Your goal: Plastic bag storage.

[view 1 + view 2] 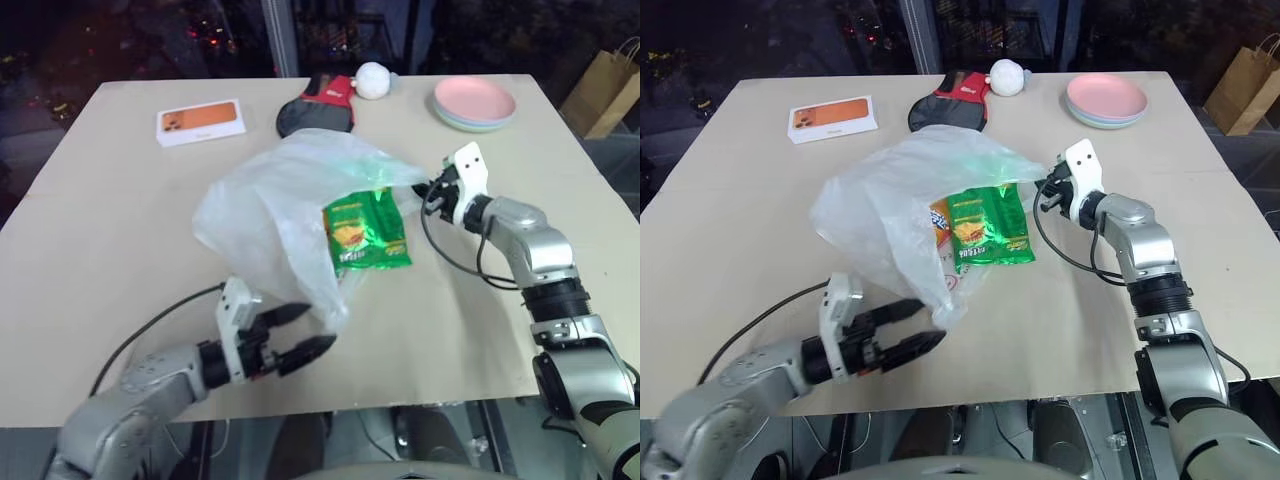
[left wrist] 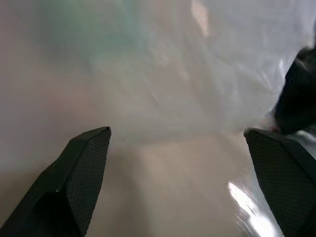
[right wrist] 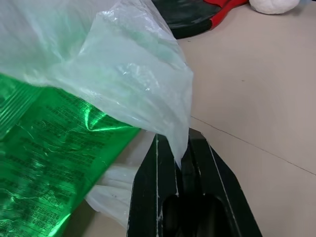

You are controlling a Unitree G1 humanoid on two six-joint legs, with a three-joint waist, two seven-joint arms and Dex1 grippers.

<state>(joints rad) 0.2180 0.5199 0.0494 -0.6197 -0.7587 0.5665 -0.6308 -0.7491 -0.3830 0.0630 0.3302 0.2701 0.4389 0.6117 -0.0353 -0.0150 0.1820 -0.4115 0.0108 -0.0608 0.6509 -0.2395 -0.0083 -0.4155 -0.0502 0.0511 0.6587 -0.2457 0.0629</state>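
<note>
The plastic bag, thin and translucent white, lies crumpled in the middle of the table. A green snack packet sticks out of its open side, which faces my right arm. My right gripper is shut on the bag's edge; the right wrist view shows the film pinched between its black fingertips. My left gripper stands open just at the bag's near corner, close to the table's front edge. In the left wrist view, its fingers are spread wide with bag film ahead of them and nothing between them.
At the table's far side are an orange phone box, a black and red paddle, a white ball and stacked pink plates. A brown paper bag stands beyond the table's right corner.
</note>
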